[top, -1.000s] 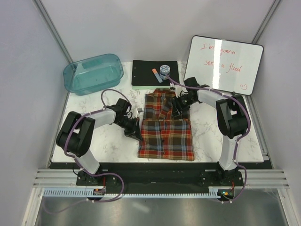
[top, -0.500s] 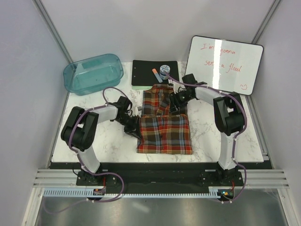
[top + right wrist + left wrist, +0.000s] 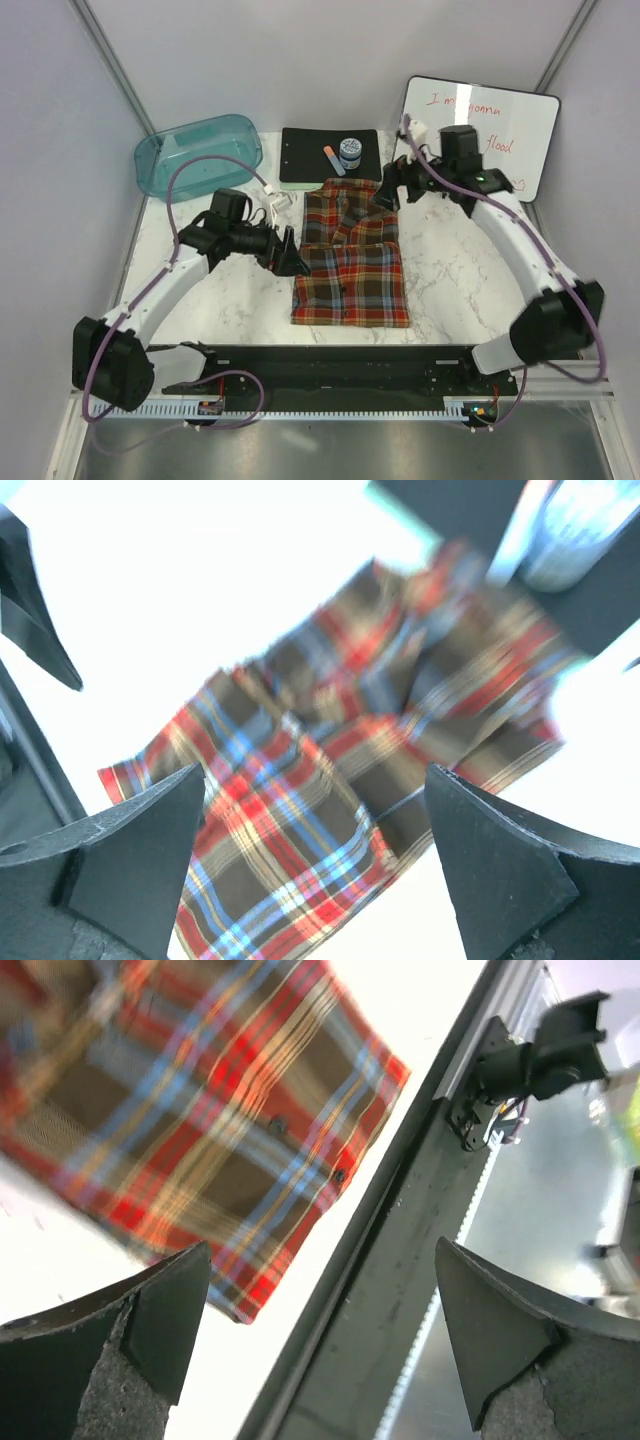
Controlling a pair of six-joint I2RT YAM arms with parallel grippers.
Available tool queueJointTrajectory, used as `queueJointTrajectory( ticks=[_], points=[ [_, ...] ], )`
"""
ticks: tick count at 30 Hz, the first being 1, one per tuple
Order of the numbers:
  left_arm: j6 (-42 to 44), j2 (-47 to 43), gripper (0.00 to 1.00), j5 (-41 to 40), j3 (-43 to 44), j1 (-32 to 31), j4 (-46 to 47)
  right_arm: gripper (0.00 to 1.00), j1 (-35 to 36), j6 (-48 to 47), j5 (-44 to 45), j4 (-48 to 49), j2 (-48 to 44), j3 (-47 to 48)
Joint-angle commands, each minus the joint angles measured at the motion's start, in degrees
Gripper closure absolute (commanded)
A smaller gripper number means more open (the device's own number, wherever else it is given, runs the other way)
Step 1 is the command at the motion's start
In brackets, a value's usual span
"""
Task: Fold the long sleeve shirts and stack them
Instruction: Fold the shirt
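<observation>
Looks mostly folded already: plaid shirt [image 3: 350,268] lying mid-frame as a compact rectangle, a bit rumpled at the collar end up top. Only one shirt in sight, so nothing to stack yet. Two grippers: left gripper [image 3: 291,259] just beside its left edge, right gripper [image 3: 388,190] near its upper right corner. Both spread wide, holding nothing. Also one teal bin [image 3: 150,160], one clipboard [image 3: 310,150], one whiteboard [image 3: 520,110].
</observation>
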Motion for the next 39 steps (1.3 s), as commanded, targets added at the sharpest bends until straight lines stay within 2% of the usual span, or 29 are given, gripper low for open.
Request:
queueJointTrajectory(
  ticks=[1,2,4,5,6,7,8,9,10,12,13,16,23,26,30,32,34,39],
  points=[
    [10.73,-5.50,0.01,2.98,4.09,-1.39,5.37,0.02,-0.79,3.82,2.09,8.33,-10.89,-5.94],
    [9.17,-5.67,0.01,2.99,4.18,-1.39,10.70,0.02,-0.79,9.75,5.06,10.55,-11.86,-7.18],
    [1.38,-3.85,0.01,2.55,4.79,-1.39,12.42,0.02,-1.66,10.61,2.66,8.40,-12.49,-7.45],
    [-0.76,-2.70,0.01,8.38,5.23,-1.57,12.42,0.02,-1.93,12.43,-11.90,8.29,-12.49,-8.59],
    [-3.65,-1.38,0.00,11.48,3.41,-2.61,13.73,0.02,-0.97,16.28,-17.18,8.37,-12.14,-10.42],
    [-11.25,-0.76,0.01,11.34,1.91,-4.63,14.44,0.02,0.51,23.28,-20.97,13.42,-12.40,-17.32],
    [-14.89,-1.89,0.01,10.12,-0.80,-8.91,16.88,0.02,2.01,33.01,-22.66,17.13,-15.10,-21.91],
    [-19.02,-3.72,0.01,9.58,-9.10,-10.61,28.39,0.02,4.63,38.50,-22.85,22.30,-17.82,-27.09],
    [-27.85,-8.27,0.01,8.80,-13.88,-12.02,35.55,0.02,5.62,43.60,-22.51,35.31,-20.98,-38.45],
    [-33.28,-10.24,0.01,3.62,-22.84,-15.89,46.38,0.02,7.90,57.19,-19.19,46.38,-29.34,-48.02],
    [-35.48,-9.90,0.01,2.99,-23.94,-16.85,47.48,0.02,8.87,58.75,-18.56,50.26,-30.84,-53.63],
    [-39.78,-4.55,0.01,2.99,-25.18,-19.06,51.16,0.02,12.48,58.95,-16.28,51.17,-31.74,-58.24],
    [-44.63,6.62,0.01,0.71,-24.39,-19.94,56.10,0.02,15.64,69.05,-13.46,67.86,-20.94,-63.43],
    [-44.64,10.84,0.01,-0.87,-25.35,-19.68,58.11,0.02,15.65,66.51,-11.61,66.22,-18.13,-64.67],
    [-43.14,17.77,0.01,-2.20,-27.46,-18.71,59.44,0.02,15.03,68.26,-9.50,61.83,-14.86,-68.26],
    [-44.72,23.40,0.02,-1.15,-28.68,-15.91,59.88,0.02,14.07,69.40,-9.58,60.59,-12.76,-68.71],
    [-45.95,26.91,0.02,-0.79,-29.57,-12.49,60.94,0.02,13.37,69.49,-7.92,53.58,-11.00,-69.24],
    [-43.94,26.59,0.02,4.03,-31.15,-8.34,60.67,0.02,10.64,68.62,-7.82,44.69,-10.64,-68.89]
  ],
)
